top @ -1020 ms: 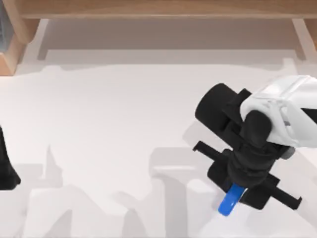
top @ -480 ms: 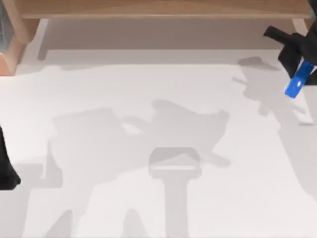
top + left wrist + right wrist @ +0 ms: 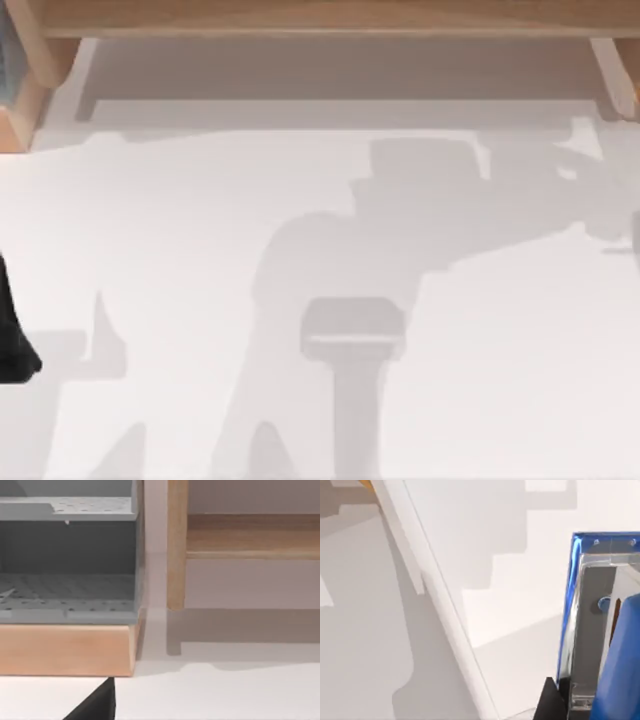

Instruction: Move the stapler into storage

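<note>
Judged light, stiff and smooth-sided, so best pinched across the slim middle of the stapler [image 3: 622, 665] with a firm squeeze against slipping, which is how the right gripper [image 3: 590, 702] seems to hold it now, closed on it above the worktop [image 3: 200, 230] near the right edge. Half a second ago hung at the far right of the top view; since carried off past that edge, leaving a shadow. Cannot tell the state of the left gripper [image 3: 98, 706], parked left.
</note>
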`<action>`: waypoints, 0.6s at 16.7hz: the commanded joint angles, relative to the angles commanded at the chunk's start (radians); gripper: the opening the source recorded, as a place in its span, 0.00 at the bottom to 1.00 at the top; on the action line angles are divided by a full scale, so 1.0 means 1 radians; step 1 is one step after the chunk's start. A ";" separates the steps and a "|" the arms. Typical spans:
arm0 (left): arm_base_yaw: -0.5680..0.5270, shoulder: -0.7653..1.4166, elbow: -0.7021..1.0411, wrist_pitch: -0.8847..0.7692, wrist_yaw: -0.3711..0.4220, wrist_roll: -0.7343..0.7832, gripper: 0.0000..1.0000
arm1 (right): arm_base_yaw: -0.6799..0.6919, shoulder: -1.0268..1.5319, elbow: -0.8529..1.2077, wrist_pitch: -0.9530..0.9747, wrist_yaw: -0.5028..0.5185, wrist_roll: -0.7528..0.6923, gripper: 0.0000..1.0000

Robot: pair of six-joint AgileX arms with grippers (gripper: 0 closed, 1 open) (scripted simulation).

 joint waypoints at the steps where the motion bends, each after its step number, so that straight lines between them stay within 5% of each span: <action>1: 0.000 0.000 0.000 0.000 0.000 0.000 1.00 | -0.038 0.054 0.057 -0.019 -0.010 -0.079 0.00; 6: 0.000 0.000 0.000 0.000 0.000 0.000 1.00 | -0.142 0.314 0.274 -0.118 -0.054 -0.389 0.00; 10: 0.000 0.000 0.000 0.000 0.000 0.000 1.00 | -0.147 0.429 0.331 -0.189 -0.067 -0.490 0.00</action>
